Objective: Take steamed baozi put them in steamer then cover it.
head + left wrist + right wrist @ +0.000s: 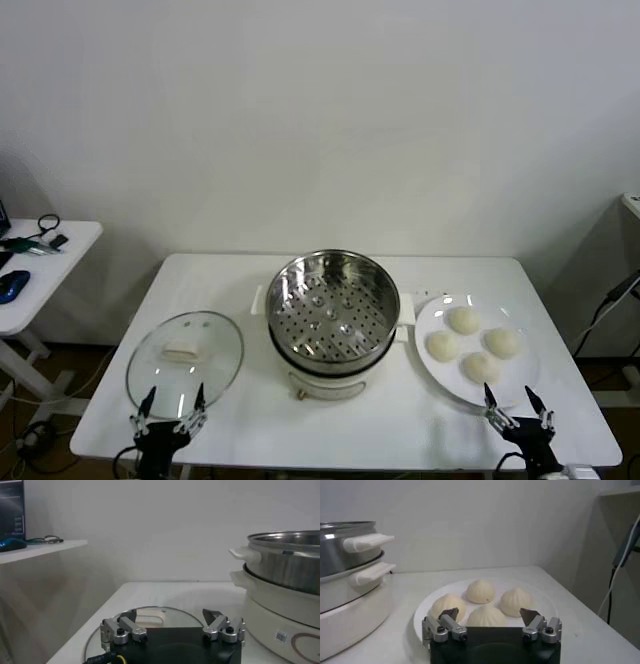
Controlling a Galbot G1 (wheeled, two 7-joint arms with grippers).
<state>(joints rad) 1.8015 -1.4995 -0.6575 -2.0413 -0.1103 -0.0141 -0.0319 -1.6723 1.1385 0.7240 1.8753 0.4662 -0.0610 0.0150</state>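
Several cream-white baozi lie on a white plate at the right; they also show in the right wrist view. The shiny steamer stands empty on its white pot base at the table's middle. The glass cover with its cream handle lies flat at the left, also in the left wrist view. My right gripper is open, at the front edge just short of the plate. My left gripper is open, at the front edge over the cover's near rim.
The white table carries everything. A second white side table with cables and a blue mouse stands far left. Cables hang at the far right. The steamer's white handles jut toward the plate.
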